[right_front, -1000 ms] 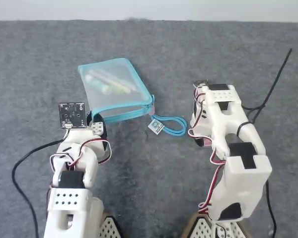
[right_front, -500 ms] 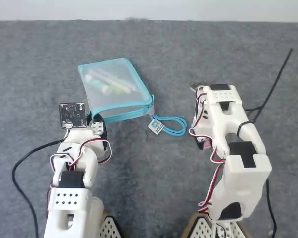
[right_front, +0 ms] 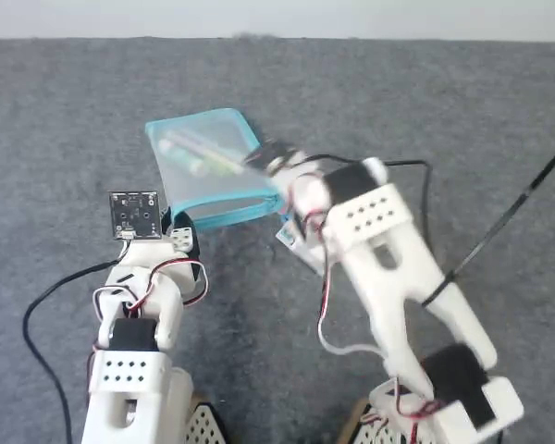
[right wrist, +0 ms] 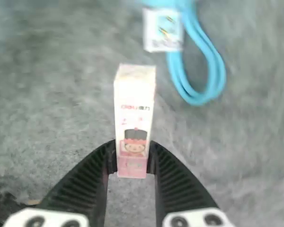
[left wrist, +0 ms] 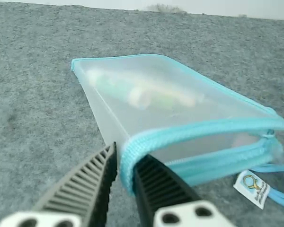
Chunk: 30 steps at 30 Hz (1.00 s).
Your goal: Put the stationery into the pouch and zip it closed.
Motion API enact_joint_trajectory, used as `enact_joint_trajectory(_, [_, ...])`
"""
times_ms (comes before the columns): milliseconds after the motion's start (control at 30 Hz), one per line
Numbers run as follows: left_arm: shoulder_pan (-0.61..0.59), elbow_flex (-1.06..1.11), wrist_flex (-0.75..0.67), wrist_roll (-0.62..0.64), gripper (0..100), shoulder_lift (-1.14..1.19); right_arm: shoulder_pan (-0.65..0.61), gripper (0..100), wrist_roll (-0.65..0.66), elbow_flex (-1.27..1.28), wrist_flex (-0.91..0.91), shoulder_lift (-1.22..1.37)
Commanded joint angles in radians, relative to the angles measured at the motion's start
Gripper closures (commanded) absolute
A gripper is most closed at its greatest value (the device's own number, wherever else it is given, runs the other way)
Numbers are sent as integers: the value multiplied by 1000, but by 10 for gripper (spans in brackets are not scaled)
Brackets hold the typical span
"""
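A translucent pouch (right_front: 208,166) with teal trim lies at the back left, with several pens (right_front: 199,155) inside. My left gripper (right_front: 183,225) is shut on its near corner. In the left wrist view the fingers (left wrist: 102,182) pinch the teal zipper edge of the pouch (left wrist: 170,109). My right gripper (right wrist: 132,149) is shut on a small white and pink eraser box (right wrist: 134,113), held upright above the carpet. In the high view the right gripper (right_front: 287,190) hangs beside the pouch's zipper end.
A blue loop strap (right wrist: 199,71) with a white tag (right wrist: 163,30) lies on the grey carpet (right_front: 425,111) beside the pouch. A black cable (right_front: 509,213) trails at the right. Open carpet lies to the right and at the back.
The right arm has swung left and forward from the right side to the pouch's zipper end, covering the strap in the high view. The left arm and pouch have stayed put.
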Motion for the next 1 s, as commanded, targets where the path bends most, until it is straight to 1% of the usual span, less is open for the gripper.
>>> enact_joint_trajectory(0, [0,-31,-34,-8,988,-3,-56,992,71,-46,4,-61])
enact_joint_trajectory(200, [5,-28,-35,-8,988,-3,-70,992,68,-221,24,48])
enact_joint_trajectory(467, [2,-28,-35,-8,988,-3,-70,992,-14,-589,148,377])
enact_joint_trajectory(633, [2,-28,-35,-8,988,-3,-77,992,-41,-778,205,527])
enact_joint_trajectory(733, [3,-28,-35,-8,988,-3,-91,992,-43,-819,234,579])
enact_joint_trajectory(967, [8,-28,-35,-8,988,-3,-110,992,-51,-824,211,588])
